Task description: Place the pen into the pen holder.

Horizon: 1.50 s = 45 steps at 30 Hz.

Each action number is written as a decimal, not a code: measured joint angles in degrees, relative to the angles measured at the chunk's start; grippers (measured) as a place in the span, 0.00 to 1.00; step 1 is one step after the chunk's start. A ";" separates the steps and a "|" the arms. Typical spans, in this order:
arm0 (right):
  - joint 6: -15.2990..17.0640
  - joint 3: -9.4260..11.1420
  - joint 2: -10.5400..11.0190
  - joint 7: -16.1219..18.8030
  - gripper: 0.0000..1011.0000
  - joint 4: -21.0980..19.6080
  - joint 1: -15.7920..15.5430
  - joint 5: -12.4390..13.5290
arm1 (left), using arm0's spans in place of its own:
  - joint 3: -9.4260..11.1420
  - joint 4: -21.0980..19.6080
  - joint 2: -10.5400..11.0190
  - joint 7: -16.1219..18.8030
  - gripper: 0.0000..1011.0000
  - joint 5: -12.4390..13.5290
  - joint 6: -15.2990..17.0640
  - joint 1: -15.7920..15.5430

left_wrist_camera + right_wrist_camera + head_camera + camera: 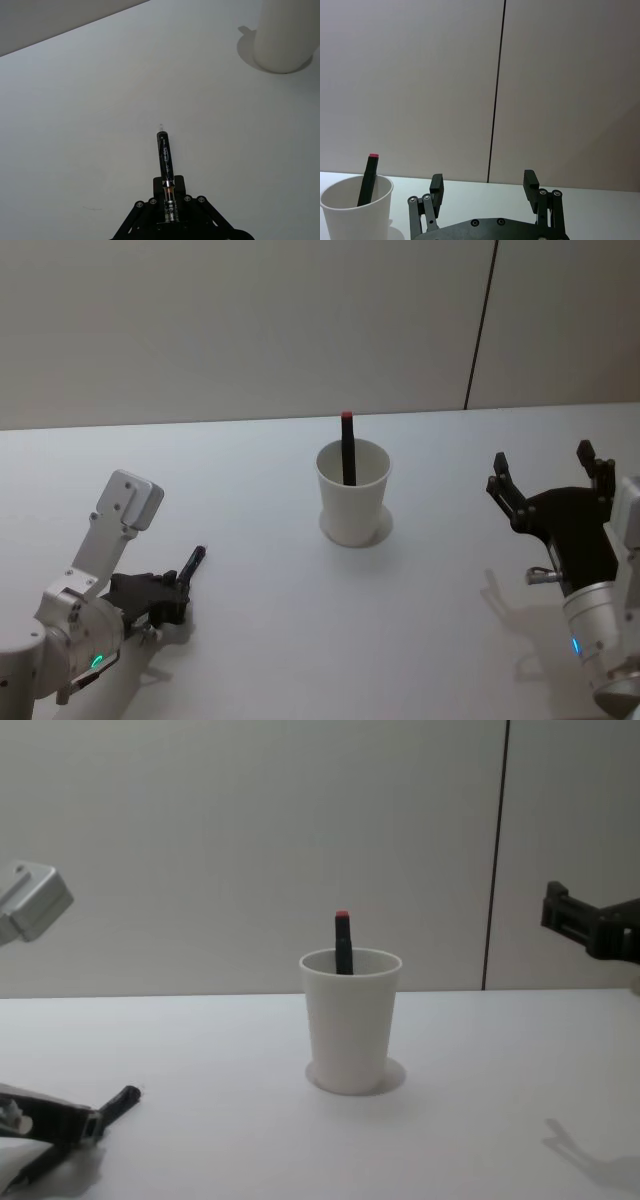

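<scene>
The pen holder [353, 495] [282, 35] [355, 215] [349, 1020], a white paper cup, stands upright mid-table. A black marker with a red tip [347, 445] [368, 180] [343, 940] leans inside it. Low over the table at the near left, my left gripper [172, 597] [168, 192] [78, 1122] is shut on a dark pen [194, 564] [164, 156] [120, 1100]. The pen lies nearly flat and points toward the cup, well short of it. My right gripper [545, 465] [483, 180] [590, 925] hangs open and empty, raised to the right of the cup.
The white table [280, 640] runs back to a plain wall [250, 320] with a dark vertical seam [482, 325]. Bare tabletop lies between the left gripper and the cup.
</scene>
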 joint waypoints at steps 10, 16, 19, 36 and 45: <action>0.00 0.00 0.00 0.00 0.99 0.00 0.00 0.00 | 0.12 0.06 -0.06 -0.54 0.13 0.44 -0.33 0.33; 0.00 0.00 0.00 0.00 0.99 0.00 0.00 0.00 | -0.05 0.25 -0.12 -0.72 0.13 -0.83 -2.56 0.71; 0.00 0.00 0.00 0.00 0.99 0.00 0.00 0.00 | -0.31 0.19 -0.15 -0.78 0.13 -1.89 -4.32 0.84; 0.00 0.00 0.00 0.00 0.99 0.00 0.00 0.00 | -2.69 -0.68 -0.99 -2.48 0.13 -10.10 -18.02 0.31; 0.00 0.00 0.00 0.00 0.99 0.00 0.00 0.00 | -3.31 -0.37 -1.81 -6.33 0.13 -14.16 -25.65 -0.58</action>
